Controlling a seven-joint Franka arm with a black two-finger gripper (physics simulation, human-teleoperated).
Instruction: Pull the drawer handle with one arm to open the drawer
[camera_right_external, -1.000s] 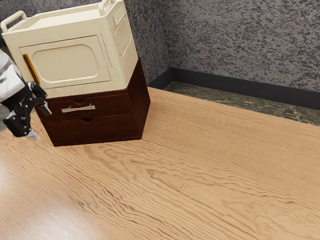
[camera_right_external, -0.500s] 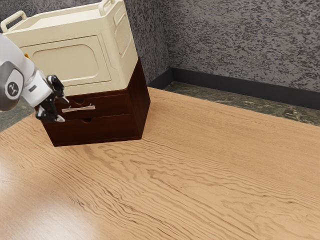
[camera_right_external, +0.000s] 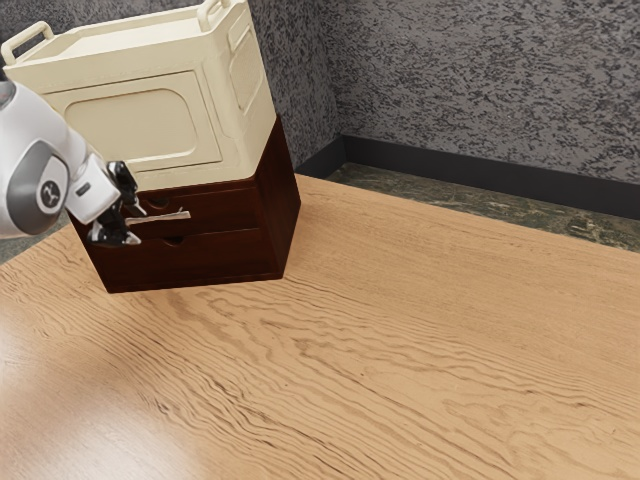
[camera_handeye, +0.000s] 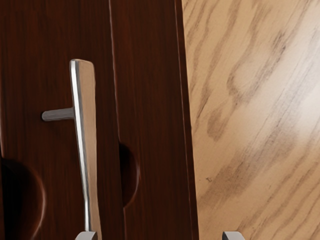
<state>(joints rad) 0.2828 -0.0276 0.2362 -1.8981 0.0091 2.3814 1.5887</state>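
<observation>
Below the cream box (camera_right_external: 130, 125), the drawer handle (camera_right_external: 170, 216) is faced by the gripper (camera_right_external: 138, 225), jaws spread wide, nothing held. Probably rigid and slippery, the drawer handle is best gripped mid-length.

Mottled gray wall (camera_right_external: 480, 90) (dark baseboard (camera_right_external: 480, 178)).

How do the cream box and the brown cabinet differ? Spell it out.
The cream box is pale and sits on top; the brown cabinet is dark and stands beneath it. The cream box has one framed front panel, the brown cabinet two drawers. The cream box carries loop handles at its top, the brown cabinet a slim metal handle on its upper drawer. Both are boxy.
</observation>
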